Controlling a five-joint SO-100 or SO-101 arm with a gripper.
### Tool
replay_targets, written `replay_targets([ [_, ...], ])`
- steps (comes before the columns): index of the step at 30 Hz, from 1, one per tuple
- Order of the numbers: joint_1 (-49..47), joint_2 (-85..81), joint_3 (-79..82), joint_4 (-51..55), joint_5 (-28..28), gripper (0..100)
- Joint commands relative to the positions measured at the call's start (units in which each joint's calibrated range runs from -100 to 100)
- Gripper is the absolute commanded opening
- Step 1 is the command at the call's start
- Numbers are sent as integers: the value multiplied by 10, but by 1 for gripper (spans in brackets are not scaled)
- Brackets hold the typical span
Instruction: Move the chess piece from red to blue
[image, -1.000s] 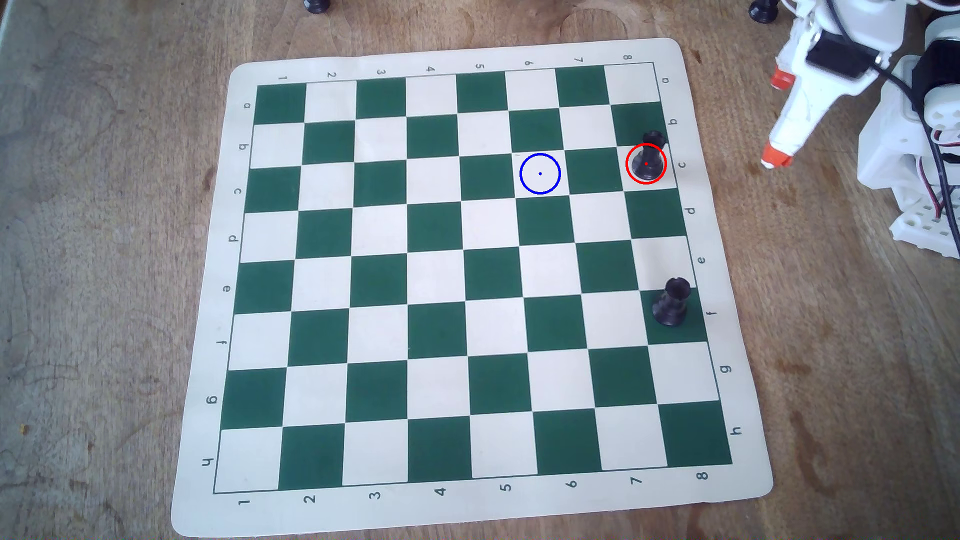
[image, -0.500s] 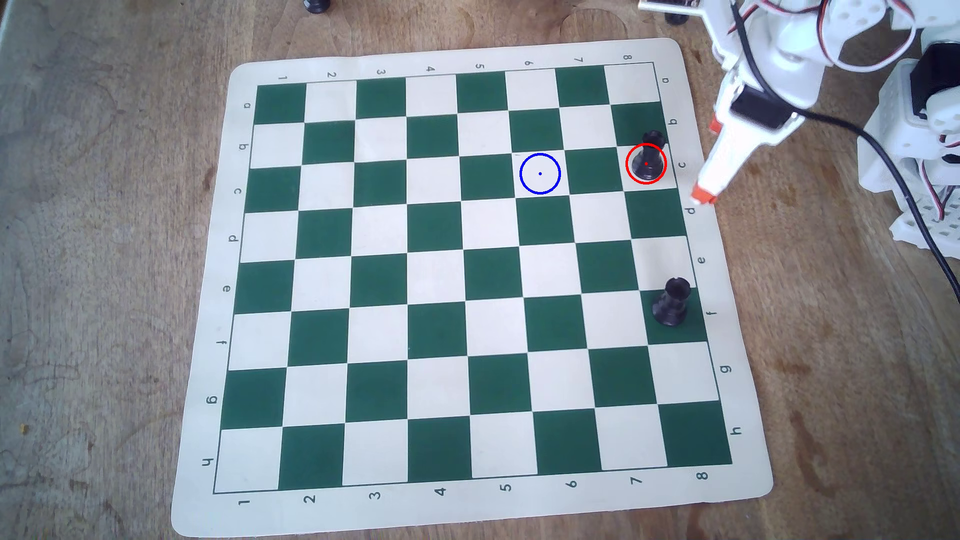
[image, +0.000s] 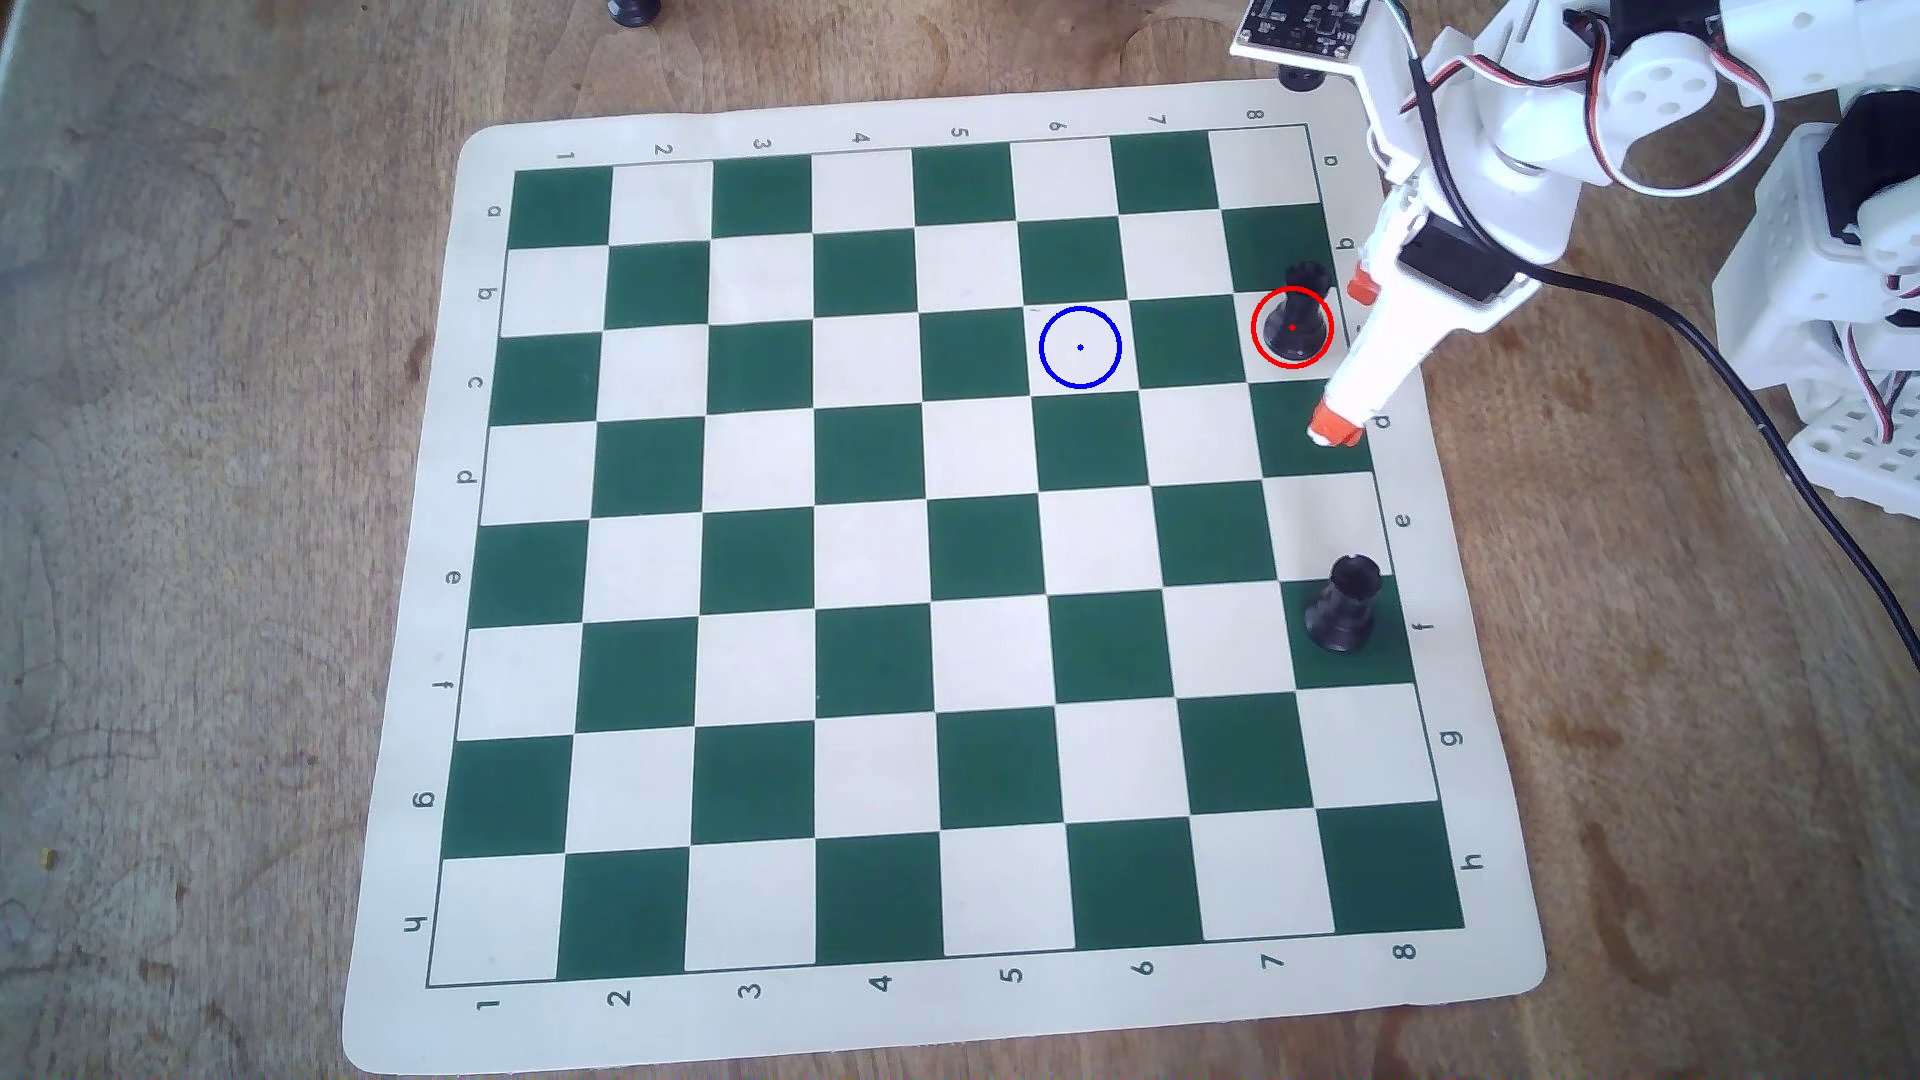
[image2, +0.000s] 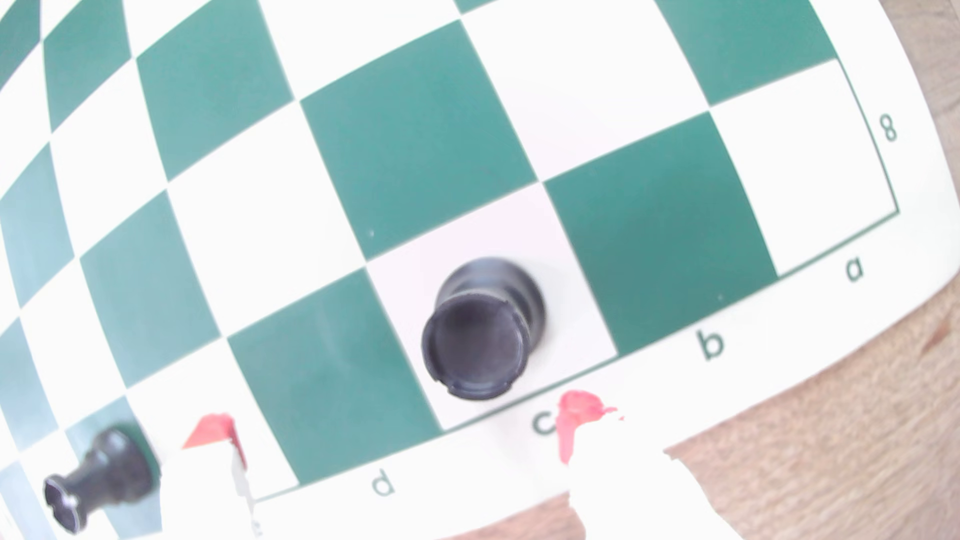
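Beside the board's edge – gripper (image: 1348, 358) spread open, near chess piece (image: 1294, 322) standing on red (image: 1256, 343).

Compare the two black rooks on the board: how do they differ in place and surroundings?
The rook in the red circle stands on a white row-c square; the other rook stands on a green row-f square, unmarked. The open gripper is beside the circled rook and far from the other. Both are black, upright, in column 8.
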Motion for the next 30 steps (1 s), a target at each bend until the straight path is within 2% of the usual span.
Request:
replay_targets([
  [1, 2, -1, -12, -28, 2, 35],
  [6, 3, -10, -15, -43, 12, 38],
  [19, 14, -23, -17, -71, 21, 36],
  [30, 15, -29, -12, -80, 21, 24],
])
